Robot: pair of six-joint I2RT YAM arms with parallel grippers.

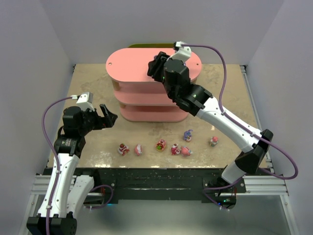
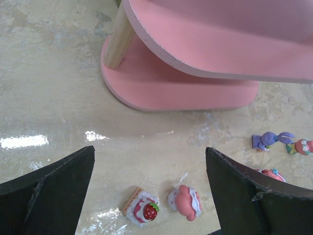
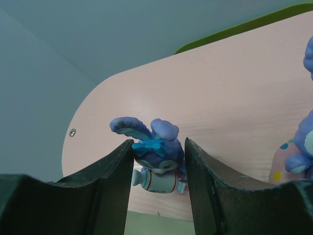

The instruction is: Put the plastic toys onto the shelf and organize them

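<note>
Bunny (image 3: 156,159) – upright on shelf (image 3: 234,107), ears leftward, in right gripper (image 3: 159,143)

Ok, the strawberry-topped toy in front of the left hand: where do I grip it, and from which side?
Take the strawberry-topped toy across its squat middle, from straight above: it lies low on the table. The pink figure sits close beside it, so probably set the fingers of the open left hand on its free sides.

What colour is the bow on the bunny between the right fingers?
The bow of the bunny is turquoise; the right wrist view shows it best.
</note>
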